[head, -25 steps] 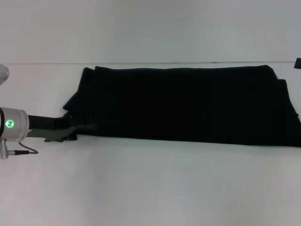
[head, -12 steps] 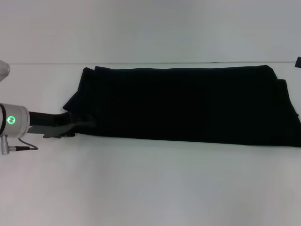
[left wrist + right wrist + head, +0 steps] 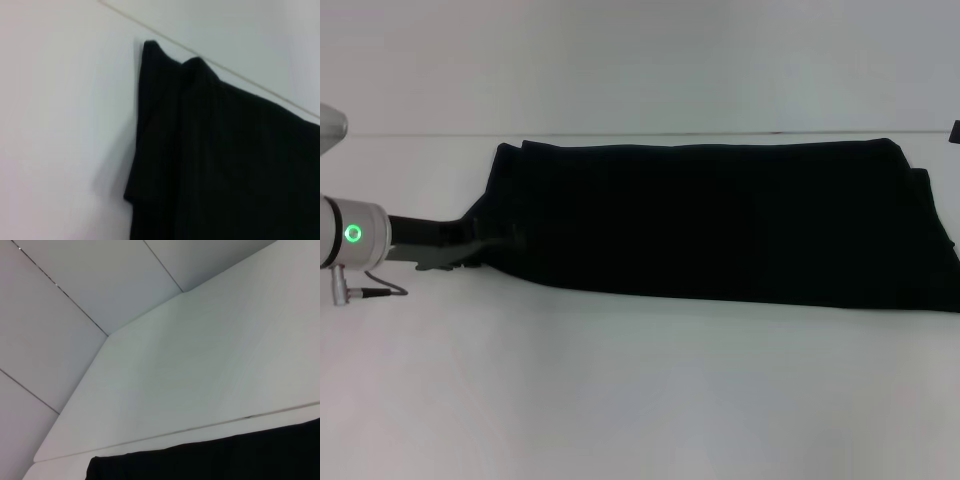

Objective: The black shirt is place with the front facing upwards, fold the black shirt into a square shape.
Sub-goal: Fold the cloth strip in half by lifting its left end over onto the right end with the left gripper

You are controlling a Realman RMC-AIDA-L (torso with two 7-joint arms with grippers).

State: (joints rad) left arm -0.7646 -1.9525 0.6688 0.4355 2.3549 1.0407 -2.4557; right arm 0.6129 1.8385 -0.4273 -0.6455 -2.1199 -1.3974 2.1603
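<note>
Left hand (image 3: 495, 245) reaches in low from the left side of the white tabletop (image 3: 640, 390), its tip at the near left corner of the black shirt (image 3: 720, 225); can't tell if it is clenched or released, dark against the cloth. The shirt lies folded into a long plain black band across the far half of the tabletop, layered edges at its left end, no lettering showing. Right hand out of view.

No lettering, label or number can be read anywhere (the black shirt (image 3: 720, 220) shows plain cloth).
</note>
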